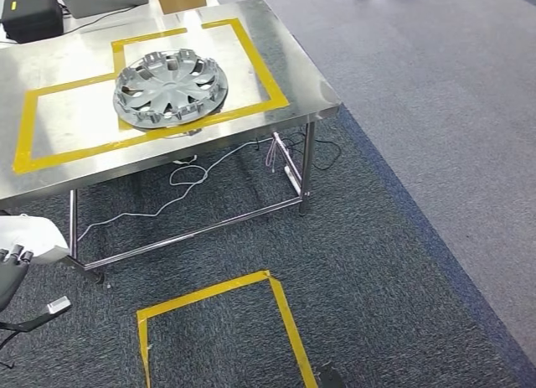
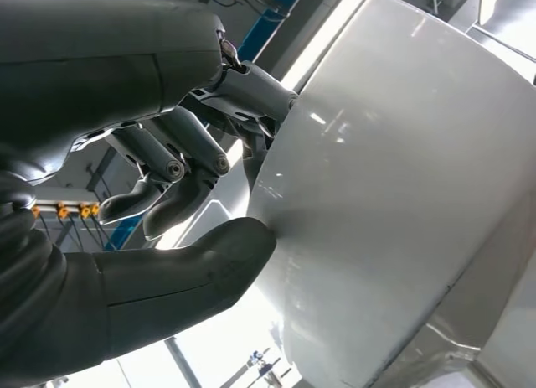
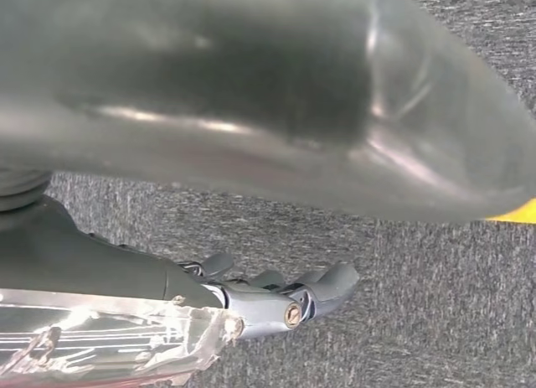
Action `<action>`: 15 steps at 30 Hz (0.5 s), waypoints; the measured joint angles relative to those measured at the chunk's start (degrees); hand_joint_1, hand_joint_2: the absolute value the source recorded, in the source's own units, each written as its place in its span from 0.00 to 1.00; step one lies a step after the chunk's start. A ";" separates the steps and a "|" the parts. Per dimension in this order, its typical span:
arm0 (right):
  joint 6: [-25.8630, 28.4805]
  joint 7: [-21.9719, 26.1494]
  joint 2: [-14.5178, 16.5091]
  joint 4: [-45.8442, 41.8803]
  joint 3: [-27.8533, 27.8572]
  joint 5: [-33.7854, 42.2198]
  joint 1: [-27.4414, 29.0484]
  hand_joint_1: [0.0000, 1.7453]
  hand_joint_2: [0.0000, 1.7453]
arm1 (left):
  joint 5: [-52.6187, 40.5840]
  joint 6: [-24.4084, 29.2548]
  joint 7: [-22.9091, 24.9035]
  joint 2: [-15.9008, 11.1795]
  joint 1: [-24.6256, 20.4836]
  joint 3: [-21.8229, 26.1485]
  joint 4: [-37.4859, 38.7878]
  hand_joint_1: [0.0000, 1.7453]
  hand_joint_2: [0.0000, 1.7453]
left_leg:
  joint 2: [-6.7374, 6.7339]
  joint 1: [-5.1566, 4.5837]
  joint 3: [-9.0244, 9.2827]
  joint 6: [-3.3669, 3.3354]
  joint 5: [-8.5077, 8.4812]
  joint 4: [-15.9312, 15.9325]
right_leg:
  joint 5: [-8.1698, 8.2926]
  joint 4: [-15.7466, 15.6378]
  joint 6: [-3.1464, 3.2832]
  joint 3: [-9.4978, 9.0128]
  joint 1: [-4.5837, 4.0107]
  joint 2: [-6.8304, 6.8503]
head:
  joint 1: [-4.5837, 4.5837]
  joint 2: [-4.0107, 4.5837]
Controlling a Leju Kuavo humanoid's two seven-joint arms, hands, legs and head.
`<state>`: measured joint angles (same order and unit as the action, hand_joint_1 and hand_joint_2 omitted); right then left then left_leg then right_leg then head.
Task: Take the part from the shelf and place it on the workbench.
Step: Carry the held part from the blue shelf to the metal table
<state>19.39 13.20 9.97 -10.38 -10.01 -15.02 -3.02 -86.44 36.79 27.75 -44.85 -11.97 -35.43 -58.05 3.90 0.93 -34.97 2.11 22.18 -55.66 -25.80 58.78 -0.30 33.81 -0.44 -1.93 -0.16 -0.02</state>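
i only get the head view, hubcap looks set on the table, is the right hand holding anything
Observer: No. In its wrist view the right hand holds nothing, fingers stretched out.
Operator: whats under it
Observer: Grey carpet, with a bit of yellow tape at the picture's edge.
Operator: and the left hand, i just see a sliver
Observer: The left hand holds a glossy white panel between its thumb and fingers.

Left hand (image 2: 183, 178): dark grey thumb, lighter jointed fingers.
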 joint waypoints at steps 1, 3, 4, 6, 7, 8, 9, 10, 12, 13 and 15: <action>0.01 0.00 0.00 0.00 0.00 -0.04 0.00 0.00 0.00 | 0.00 -0.04 -0.07 0.04 -0.01 0.00 0.00 1.00 1.00 | 0.00 -0.02 -0.01 -0.01 0.00 -0.01 | 0.02 -0.02 -0.02 -0.01 0.03 0.00 | 0.00 0.00; 0.02 0.00 0.00 0.00 0.00 -0.10 -0.01 0.00 0.00 | 0.00 -0.09 -0.23 0.08 -0.03 0.01 0.00 1.00 1.00 | 0.00 -0.06 -0.02 -0.02 -0.01 -0.03 | 0.05 -0.06 -0.06 -0.02 0.07 0.00 | 0.01 0.00; 0.02 0.00 0.00 0.00 0.00 -0.12 -0.01 0.00 0.00 | 0.00 -0.10 -0.30 0.09 -0.04 0.01 0.00 1.00 1.00 | 0.00 -0.07 -0.03 -0.03 -0.01 -0.03 | 0.06 -0.08 -0.08 -0.02 0.08 0.00 | 0.01 0.00; 0.02 0.00 0.00 0.00 0.00 -0.13 -0.01 0.00 0.00 | 0.00 -0.11 -0.34 0.09 -0.05 0.01 0.00 1.00 1.00 | 0.00 -0.08 -0.03 -0.06 -0.02 -0.04 | 0.08 -0.10 -0.10 -0.02 0.10 0.00 | 0.01 0.00; 0.02 0.00 0.00 0.00 0.00 -0.13 -0.01 0.00 0.00 | 0.00 -0.11 -0.35 0.09 -0.05 0.01 0.00 1.00 1.00 | 0.00 -0.08 -0.03 -0.07 -0.02 -0.04 | 0.08 -0.10 -0.10 -0.02 0.11 0.00 | 0.01 0.00; 0.02 0.00 0.00 0.00 0.00 -0.13 -0.01 0.00 0.00 | 0.00 -0.11 -0.37 0.09 -0.06 0.02 0.00 1.00 1.00 | 0.00 -0.08 -0.03 -0.08 -0.03 -0.04 | 0.08 -0.10 -0.10 -0.02 0.11 0.00 | 0.01 0.00; 0.02 0.00 0.00 0.00 0.00 -0.13 -0.01 0.00 0.00 | 0.00 -0.11 -0.41 0.09 -0.06 0.02 0.00 1.00 1.00 | 0.00 -0.09 -0.03 -0.08 -0.03 -0.05 | 0.08 -0.10 -0.10 -0.02 0.11 0.00 | 0.01 0.00; 0.02 0.00 0.00 0.00 0.00 -0.13 -0.01 0.00 0.00 | 0.00 -0.11 -0.45 0.09 -0.06 0.02 0.00 1.00 1.00 | 0.00 -0.09 -0.03 -0.08 -0.03 -0.05 | 0.08 -0.10 -0.10 -0.02 0.11 0.00 | 0.01 0.00; 0.02 0.00 0.00 0.00 0.00 -0.14 -0.01 0.00 0.00 | 0.00 -0.11 -0.51 0.09 -0.07 0.01 0.00 1.00 1.00 | 0.00 -0.09 -0.03 -0.08 -0.03 -0.05 | 0.09 -0.10 -0.10 -0.02 0.11 0.00 | 0.01 0.00; 0.03 0.00 0.00 0.00 0.00 -0.15 -0.01 0.00 0.00 | 0.00 -0.11 -0.51 0.09 -0.07 0.01 0.00 1.00 1.00 | 0.00 -0.09 -0.03 -0.08 -0.03 -0.05 | 0.09 -0.10 -0.10 -0.01 0.11 0.00 | 0.01 0.00; 0.04 0.00 0.00 0.00 0.00 -0.22 -0.02 0.00 0.00 | 0.00 -0.13 -0.54 0.09 -0.09 0.00 0.00 1.00 1.00 | 0.00 -0.08 -0.03 -0.08 -0.03 -0.05 | 0.08 -0.10 -0.10 -0.01 0.11 0.00 | 0.01 0.00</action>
<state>19.43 13.20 9.97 -10.38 -10.01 -15.23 -3.04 -86.44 36.66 27.21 -44.76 -12.06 -35.43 -58.05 3.90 0.85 -35.00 2.03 22.16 -55.71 -25.72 58.68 -0.40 33.80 -0.33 -1.93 -0.15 -0.02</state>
